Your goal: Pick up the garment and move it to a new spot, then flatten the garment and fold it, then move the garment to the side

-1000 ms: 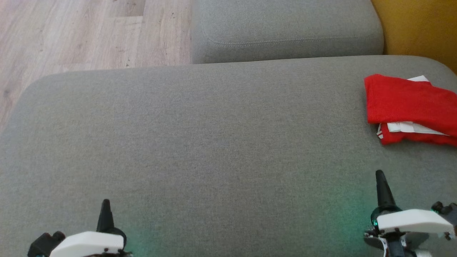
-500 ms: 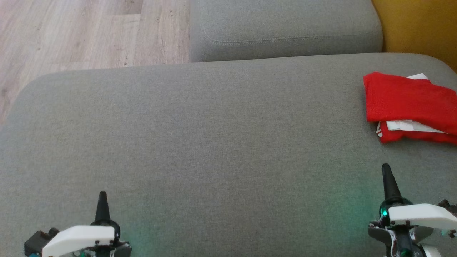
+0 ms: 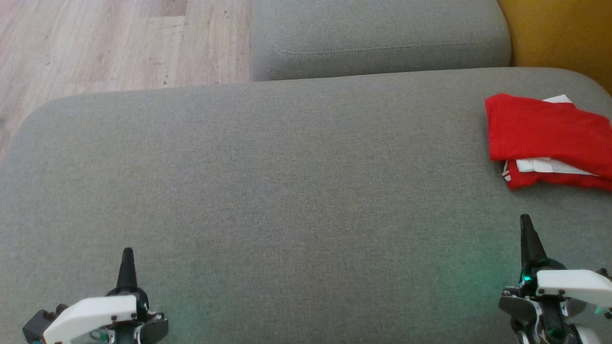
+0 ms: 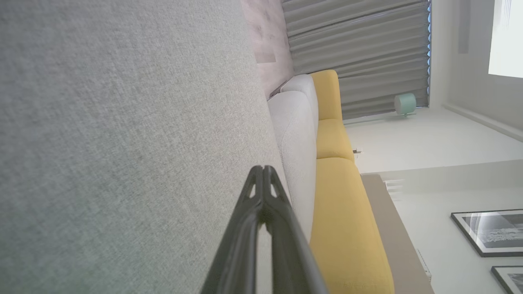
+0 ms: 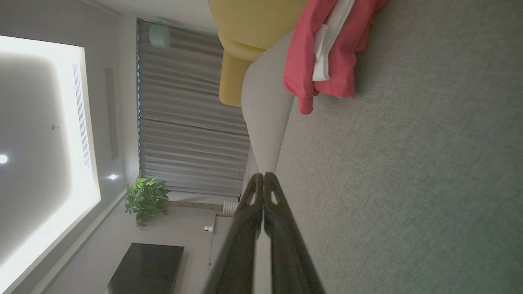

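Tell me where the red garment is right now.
In the head view the red garment lies folded at the far right of the grey cushion, ahead of the right gripper and apart from it.

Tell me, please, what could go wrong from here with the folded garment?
1. The garment lies close to the right end of the cushion and runs past the head view's edge, so it might slide off unnoticed.
2. Its fold looks loose, with a white layer poking out between the red ones; a nudge could undo it.
3. The shut right hand is nearest and could snag it.
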Controlling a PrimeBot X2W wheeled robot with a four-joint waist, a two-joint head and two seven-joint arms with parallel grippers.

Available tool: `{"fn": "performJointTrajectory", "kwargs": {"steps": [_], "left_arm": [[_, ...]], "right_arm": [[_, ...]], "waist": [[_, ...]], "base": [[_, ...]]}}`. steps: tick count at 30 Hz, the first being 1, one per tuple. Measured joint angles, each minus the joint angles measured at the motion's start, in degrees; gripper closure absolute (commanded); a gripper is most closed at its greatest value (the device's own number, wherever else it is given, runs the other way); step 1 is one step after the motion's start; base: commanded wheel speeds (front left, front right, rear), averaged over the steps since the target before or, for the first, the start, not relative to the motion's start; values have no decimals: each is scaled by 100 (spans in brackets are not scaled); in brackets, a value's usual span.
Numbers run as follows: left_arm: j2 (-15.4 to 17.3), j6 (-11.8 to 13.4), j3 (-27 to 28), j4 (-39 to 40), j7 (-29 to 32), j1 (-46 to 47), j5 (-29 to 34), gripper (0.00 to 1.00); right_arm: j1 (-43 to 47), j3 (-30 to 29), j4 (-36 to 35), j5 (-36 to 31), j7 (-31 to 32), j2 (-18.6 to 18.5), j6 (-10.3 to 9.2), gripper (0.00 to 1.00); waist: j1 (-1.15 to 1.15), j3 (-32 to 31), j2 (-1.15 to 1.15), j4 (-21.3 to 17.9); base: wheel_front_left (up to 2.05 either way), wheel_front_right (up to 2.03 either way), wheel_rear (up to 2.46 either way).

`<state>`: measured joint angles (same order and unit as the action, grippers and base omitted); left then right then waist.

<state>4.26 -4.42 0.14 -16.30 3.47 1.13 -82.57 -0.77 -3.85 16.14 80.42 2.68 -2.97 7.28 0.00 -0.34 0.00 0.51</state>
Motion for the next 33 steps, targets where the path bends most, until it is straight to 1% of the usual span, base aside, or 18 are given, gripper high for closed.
{"fn": "performJointTrajectory", "kwargs": {"steps": [12,15,20,33], "left_arm": [[-103,-164,223,12,159,127,-566,100],[-127,-172,310,12,204,133,-710,100],[-145,-266,391,12,259,199,-933,100],[-153,-268,400,18,259,231,-932,100]], "right_arm": [[-152,-102,-1,756,112,-1,0,100],[-163,-146,-1,945,148,0,0,100],[-236,-212,-2,1248,198,-1,0,100],[-236,-230,-2,1279,240,0,0,100]], "waist": [[0,32,0,-32],[0,41,0,-40],[0,52,0,-52],[0,52,0,-52]], "base": [[0,0,0],[0,0,0],[0,0,0],[0,0,0]]}}
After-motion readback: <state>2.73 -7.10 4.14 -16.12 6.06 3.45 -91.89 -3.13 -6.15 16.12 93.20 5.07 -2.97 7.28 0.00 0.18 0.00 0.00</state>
